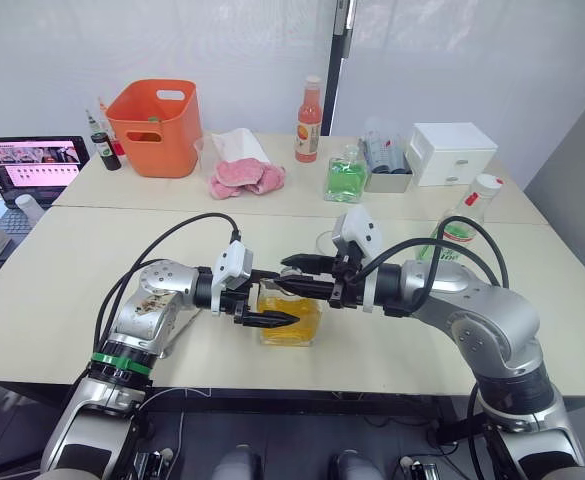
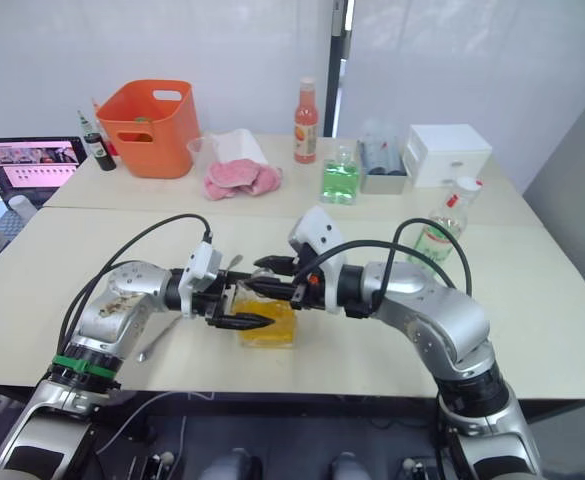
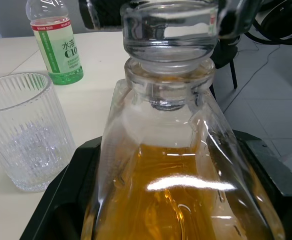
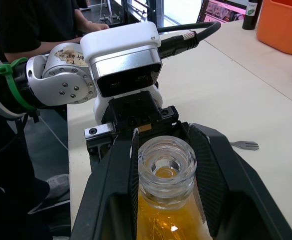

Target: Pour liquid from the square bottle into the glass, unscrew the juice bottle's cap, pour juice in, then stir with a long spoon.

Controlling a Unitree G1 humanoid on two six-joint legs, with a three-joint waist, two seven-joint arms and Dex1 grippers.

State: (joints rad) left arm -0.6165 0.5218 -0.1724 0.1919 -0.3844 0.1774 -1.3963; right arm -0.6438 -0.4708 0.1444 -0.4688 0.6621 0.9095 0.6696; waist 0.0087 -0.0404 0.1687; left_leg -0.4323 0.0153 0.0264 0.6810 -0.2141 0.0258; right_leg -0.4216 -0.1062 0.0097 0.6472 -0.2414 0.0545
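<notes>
A: Why do both arms meet at the square bottle (image 1: 290, 318)?

B: It looks like a two-handed job, to pull the glass stopper before the first pour. The left claw (image 1: 269, 304) is clamped on the bottle's body, one black finger on each side in the left wrist view. The right claw (image 1: 304, 276) reaches in from the other side at neck height, its fingers set either side of the glass stopper in the right wrist view. They most likely press the glass rather than only bracket it.

A: And where does the bottle sit?

B: At the front middle of the desk (image 1: 62, 290), upright, its base on or just above the surface.

A: How does it look?

B: Clear, square-sided, sloped shoulders, a short thick neck with a rolled lip. The liquid (image 3: 185, 195) is orange-yellow and fills it to around the shoulder, so a gentle tilt seems wise.

A: The other pieces?

B: The glass (image 3: 26, 130), ribbed and empty, stands just behind the bottle. The juice bottle (image 1: 462, 222) stands farther off to the right, its white cap (image 1: 487, 183) on. A thin metal handle (image 2: 162, 340), probably the long spoon, lies by the left arm.
</notes>
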